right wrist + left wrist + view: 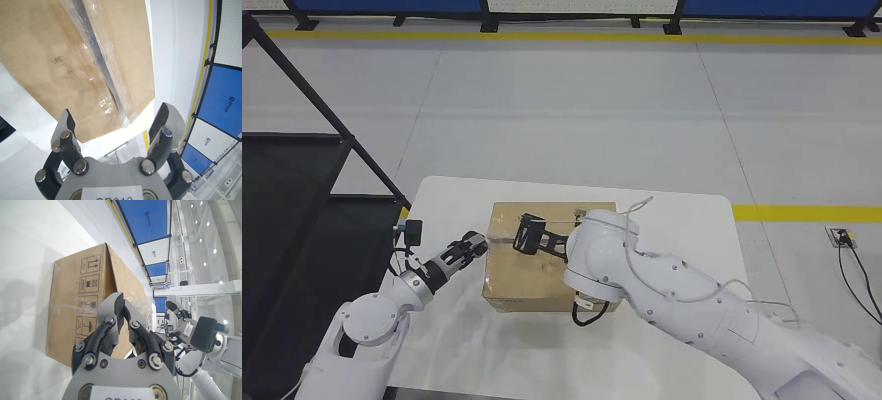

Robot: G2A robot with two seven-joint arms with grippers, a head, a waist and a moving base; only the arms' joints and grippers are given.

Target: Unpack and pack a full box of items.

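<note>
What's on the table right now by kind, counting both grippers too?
box: 1
tape strip: 1
grippers: 2, left gripper and right gripper
Total: 4

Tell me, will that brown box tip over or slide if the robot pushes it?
The cardboard box sits wide and flat on the smooth table, so it would probably slide, not tip. The clear tape seals its top flaps, so it likely keeps its shape. Its weight cannot be told.
</note>
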